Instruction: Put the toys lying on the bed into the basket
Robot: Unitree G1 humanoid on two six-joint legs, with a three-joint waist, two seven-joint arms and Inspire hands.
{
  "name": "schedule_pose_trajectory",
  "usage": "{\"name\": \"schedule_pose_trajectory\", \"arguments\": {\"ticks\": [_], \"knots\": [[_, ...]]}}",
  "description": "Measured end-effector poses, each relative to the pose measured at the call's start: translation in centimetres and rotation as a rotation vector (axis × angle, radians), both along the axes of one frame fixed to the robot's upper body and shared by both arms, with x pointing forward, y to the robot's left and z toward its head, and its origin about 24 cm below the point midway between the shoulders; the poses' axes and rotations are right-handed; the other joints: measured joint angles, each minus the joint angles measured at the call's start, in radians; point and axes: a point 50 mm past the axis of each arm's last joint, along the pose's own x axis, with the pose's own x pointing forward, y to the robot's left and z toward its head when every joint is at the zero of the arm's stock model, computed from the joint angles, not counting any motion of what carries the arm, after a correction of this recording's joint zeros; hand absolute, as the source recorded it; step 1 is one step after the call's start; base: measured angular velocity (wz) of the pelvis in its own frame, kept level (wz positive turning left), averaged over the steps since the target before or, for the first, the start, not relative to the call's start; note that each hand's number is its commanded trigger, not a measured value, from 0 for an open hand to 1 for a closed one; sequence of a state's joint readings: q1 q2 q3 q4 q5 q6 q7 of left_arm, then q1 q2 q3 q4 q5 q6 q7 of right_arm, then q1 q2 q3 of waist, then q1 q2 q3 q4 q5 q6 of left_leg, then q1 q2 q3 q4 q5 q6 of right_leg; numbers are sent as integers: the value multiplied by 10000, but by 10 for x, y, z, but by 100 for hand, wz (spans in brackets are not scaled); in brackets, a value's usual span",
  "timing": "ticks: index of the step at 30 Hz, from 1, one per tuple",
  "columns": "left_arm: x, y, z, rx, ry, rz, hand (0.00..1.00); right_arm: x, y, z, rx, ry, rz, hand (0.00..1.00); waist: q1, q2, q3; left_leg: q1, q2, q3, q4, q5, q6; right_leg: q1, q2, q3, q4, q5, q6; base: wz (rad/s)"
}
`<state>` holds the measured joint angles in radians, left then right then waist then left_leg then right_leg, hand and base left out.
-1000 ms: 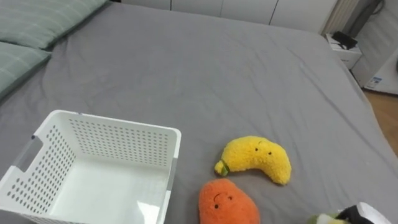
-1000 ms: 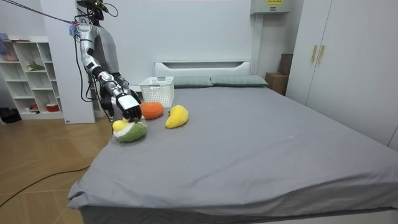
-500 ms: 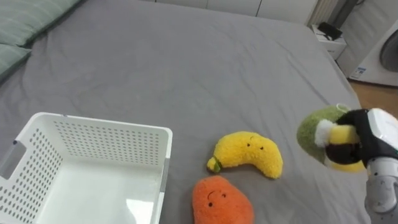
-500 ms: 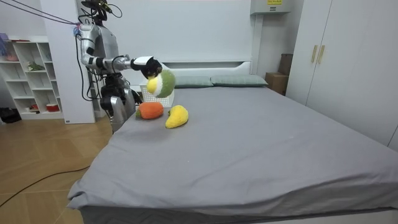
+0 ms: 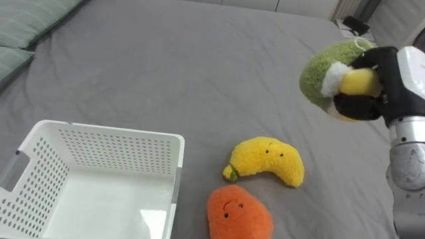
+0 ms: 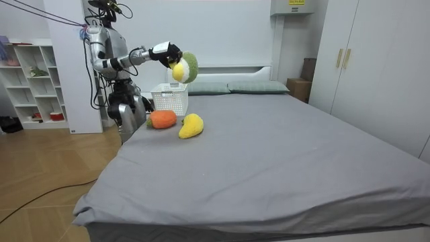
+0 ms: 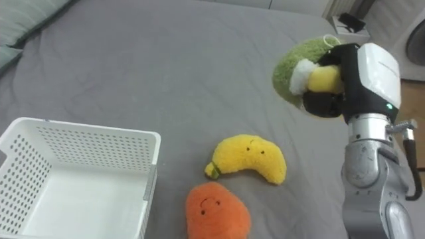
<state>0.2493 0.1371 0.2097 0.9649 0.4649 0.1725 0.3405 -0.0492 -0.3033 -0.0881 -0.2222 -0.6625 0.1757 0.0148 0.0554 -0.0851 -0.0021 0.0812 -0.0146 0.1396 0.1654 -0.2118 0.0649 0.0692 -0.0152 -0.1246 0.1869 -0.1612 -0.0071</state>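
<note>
We see the right hand raised in the air well to the right of the white basket, its dark fingers curled round a green plush toy with a white and yellow patch, so the hand is closed on that toy and carries it clear of the grey bed. In the room view the toy sits higher than the basket's rim, with the arm reaching out from the robot, which stands at the bed's side close to the basket. The basket itself rests on the bed in front of the robot, upright, with perforated walls. Just to the right of the basket's right wall we find a yellow banana plush lying on the cover, apart from the basket. An orange plush lies on the same side of the basket, nearer to the robot than the banana and just beside it; we cannot tell whether the two touch. Beyond the basket's far left corner, green pillows lie at the head of the bed. Both the banana and the orange toy lie outside the basket.
</note>
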Motion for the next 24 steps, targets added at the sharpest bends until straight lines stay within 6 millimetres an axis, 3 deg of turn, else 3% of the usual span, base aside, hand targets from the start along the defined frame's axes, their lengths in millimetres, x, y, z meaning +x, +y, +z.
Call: {"name": "schedule_pose_trajectory", "arguments": {"ticks": [7,15,20,22,23,24], "knots": [[18,-7,-1,-344,-143,-918,0,9,55,7,-9,687,2627,100,647,-100,-34,-151,-5,-247,64,13,-15,-7,-24,-384,-40,4,-6,11],[41,-17,0,-382,-488,-1936,0,18,121,17,298,1289,5477,100,1484,-274,88,-478,-121,-843,158,77,-11,-11,-114,-900,-196,4,-6,20],[52,-24,0,-356,-584,-2689,0,18,161,6,794,1932,6928,100,2049,-363,119,-690,-200,-1187,207,133,6,-3,-178,-1309,-312,8,-1,22],[55,-25,1,-336,-673,-2722,0,16,174,-1,670,2338,7402,67,2259,-414,169,-699,-204,-1205,236,149,1,5,-177,-1324,-363,8,0,9],[56,-27,1,-329,-697,-2837,0,15,182,-8,597,2695,7657,42,2326,-418,179,-730,-213,-1259,248,159,2,8,-184,-1384,-363,8,0,11],[57,-27,1,-334,-715,-2896,0,14,186,-11,551,2849,7761,9,2342,-423,184,-754,-223,-1298,237,167,2,6,-193,-1427,-366,7,0,17]]}}
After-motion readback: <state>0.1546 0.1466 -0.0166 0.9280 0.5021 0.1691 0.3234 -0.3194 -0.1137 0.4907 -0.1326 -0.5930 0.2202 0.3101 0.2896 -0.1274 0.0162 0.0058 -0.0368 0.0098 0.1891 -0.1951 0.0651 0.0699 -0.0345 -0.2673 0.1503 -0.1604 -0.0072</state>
